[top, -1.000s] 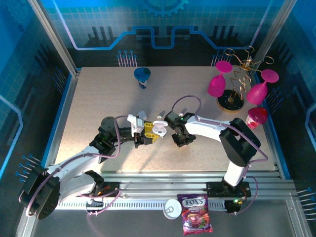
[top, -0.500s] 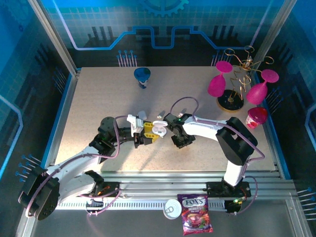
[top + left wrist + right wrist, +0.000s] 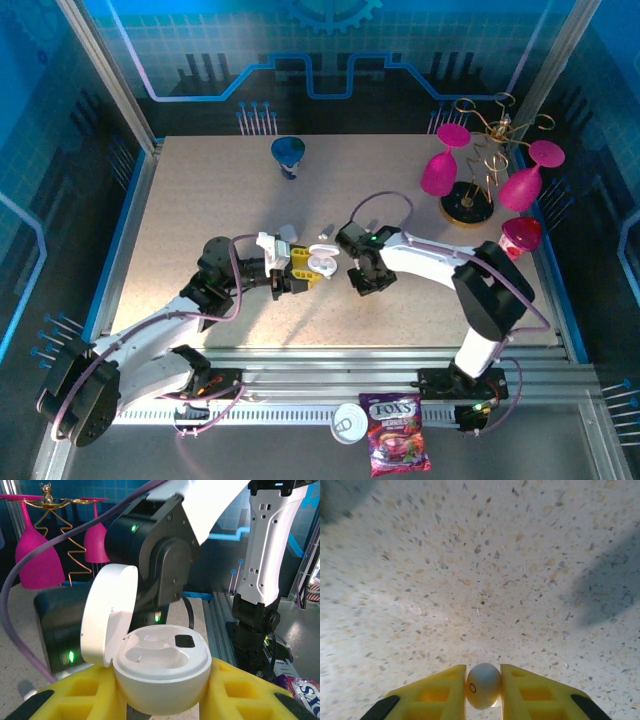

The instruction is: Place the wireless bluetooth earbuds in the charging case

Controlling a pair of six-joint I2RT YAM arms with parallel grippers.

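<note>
Earbud [image 3: 481, 681] pinched between tips of right tool [image 3: 483, 700], open charging case [image 3: 165, 661] clamped in left tool [image 3: 161, 701]

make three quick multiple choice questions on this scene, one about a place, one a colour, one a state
1. Where does the candy bag lie relative to the table?
A. off it, past its near edge
B. at its far edge
C. at its middle

2. What colour are the glasses hanging on the wire rack?
A. green
B. clear
C. pink

3. The charging case has its lid:
A. shut
B. open
C. lying apart on the table

Answers: A, it lies beyond the table's near edge; C, both hanging bowls are pink; B, the lid stands up on its hinge.
</note>
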